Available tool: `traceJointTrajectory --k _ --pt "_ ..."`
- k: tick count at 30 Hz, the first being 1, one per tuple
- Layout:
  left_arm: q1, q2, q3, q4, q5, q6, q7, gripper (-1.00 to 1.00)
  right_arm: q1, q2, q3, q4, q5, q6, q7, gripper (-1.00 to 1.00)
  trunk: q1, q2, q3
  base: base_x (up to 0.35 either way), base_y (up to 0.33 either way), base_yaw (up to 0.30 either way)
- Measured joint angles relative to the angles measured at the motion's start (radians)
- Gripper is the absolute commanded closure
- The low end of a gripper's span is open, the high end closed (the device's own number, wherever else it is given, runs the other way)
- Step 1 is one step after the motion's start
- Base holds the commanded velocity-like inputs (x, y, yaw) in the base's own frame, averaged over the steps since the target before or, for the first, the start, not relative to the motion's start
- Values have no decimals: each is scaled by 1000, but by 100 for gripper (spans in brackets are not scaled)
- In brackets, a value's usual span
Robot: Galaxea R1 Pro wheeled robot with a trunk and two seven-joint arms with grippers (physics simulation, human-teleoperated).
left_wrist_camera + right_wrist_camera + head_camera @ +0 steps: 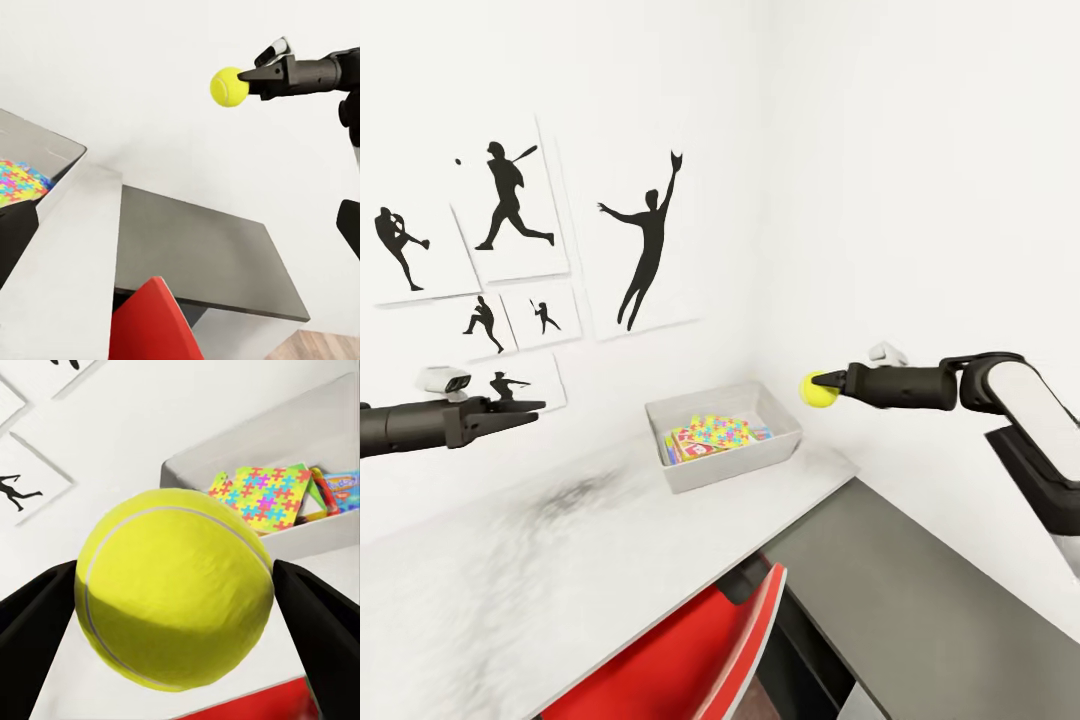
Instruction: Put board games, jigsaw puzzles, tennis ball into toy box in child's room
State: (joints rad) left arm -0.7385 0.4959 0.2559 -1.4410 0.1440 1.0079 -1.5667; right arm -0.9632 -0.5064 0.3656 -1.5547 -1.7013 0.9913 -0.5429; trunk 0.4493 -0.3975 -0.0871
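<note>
table (510,560) — white top, pushed into the corner under the baseball silhouette prints (510,210); i logged its surface as bare apart from the box. a red chair (690,650) sat tucked at its near edge, and a lower grey desk (940,600) ran off to the right.

toy box (725,470) — open grey tray at the table's far right corner. a bright jigsaw puzzle (722,430) lay on top of other flat boxes inside, so the fill was already some way up the walls.

right gripper (828,384) — fingers clamped either side of the tennis ball (819,390), arm stretched level. i judged the ball to hang above and just beyond the box's right wall, over the desk side and not yet over the opening.

left gripper (530,407) — held out over the table, well apart from the box, carrying nothing; whether its fingers were apart or together i could not tell.

risks noted: letting go where it hung would, in my judgement, send the ball onto the grey desk or floor — it rolls. released from that height over the box, it could bounce off the hard puzzle lid and hop the low wall.
</note>
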Motion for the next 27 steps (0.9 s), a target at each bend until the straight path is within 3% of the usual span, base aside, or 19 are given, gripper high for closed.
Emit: traceJointTrajectory --k 2,6,11,27 --pt "0 1 0 4 0 -4 0 -100 0 24 -3 1 11 4 -21 100 0 0 0 0 0 0" --pt "0 2 4 14 0 -25 0 -100 0 37 -7 1 11 5 -31 100 0 0 0 0 20 0" --pt "0 1 24 19 1 -30 0 -100 0 40 -8 0 9 5 -32 100 0 0 0 33 143 0" --pt "0 -1 27 21 -1 -31 0 -100 0 39 -8 0 8 6 -29 100 0 0 0 2 7 0"
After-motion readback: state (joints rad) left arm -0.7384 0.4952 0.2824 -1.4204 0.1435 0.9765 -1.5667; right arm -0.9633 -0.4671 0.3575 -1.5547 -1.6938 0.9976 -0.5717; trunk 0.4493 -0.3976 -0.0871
